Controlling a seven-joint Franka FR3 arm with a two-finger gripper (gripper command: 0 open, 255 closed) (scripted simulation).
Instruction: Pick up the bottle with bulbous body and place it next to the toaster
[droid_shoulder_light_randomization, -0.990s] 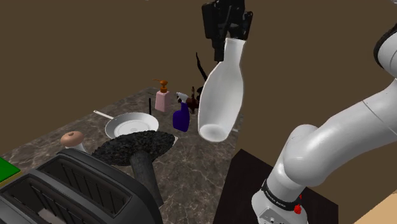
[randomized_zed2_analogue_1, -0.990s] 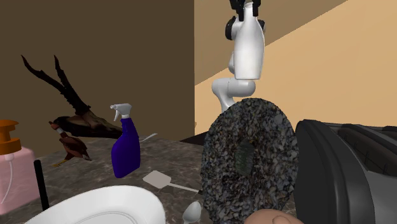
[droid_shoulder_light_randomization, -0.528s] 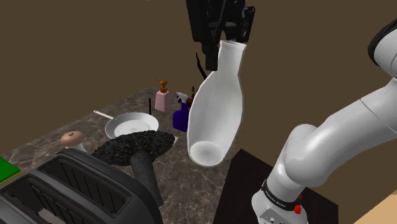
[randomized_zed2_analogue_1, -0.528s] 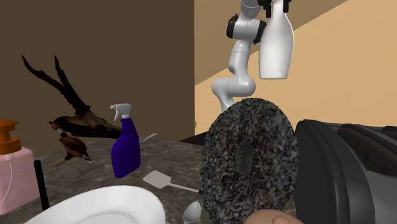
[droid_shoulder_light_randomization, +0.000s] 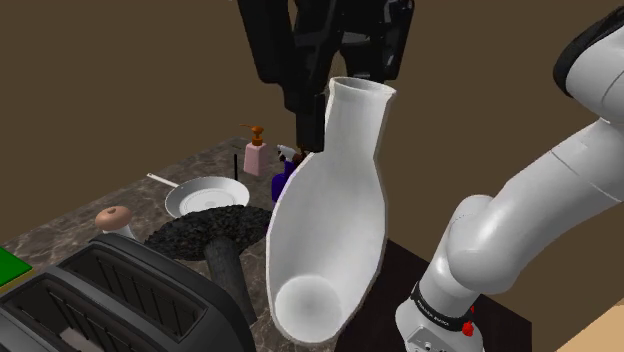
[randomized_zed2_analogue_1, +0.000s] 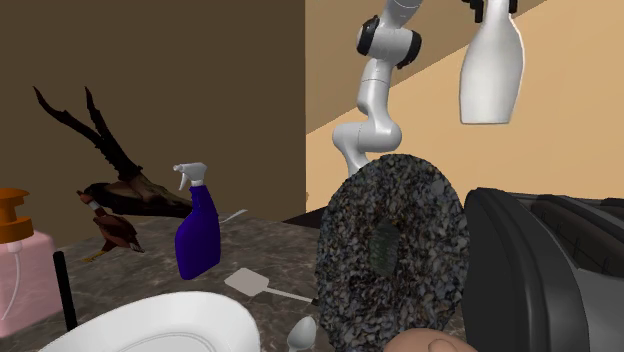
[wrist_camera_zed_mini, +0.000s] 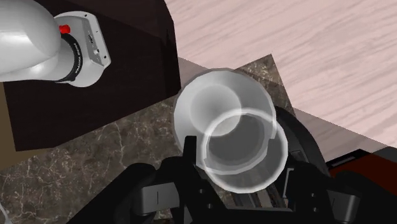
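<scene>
Bottle (droid_shoulder_light_randomization: 330, 230) carried nearer toaster (droid_shoulder_light_randomization: 110, 295), tool (droid_shoulder_light_randomization: 356, 88) clenched on its neck, wrist view looking down its open mouth

Shoulder behind stand (droid_shoulder_light_randomization: 405, 262); second low by toaster (randomized_zed2_analogue_1: 545, 270).

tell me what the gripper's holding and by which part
The gripper is shut on the white bottle, clasping its narrow neck just below the open mouth; the bulbous body hangs free.
</scene>
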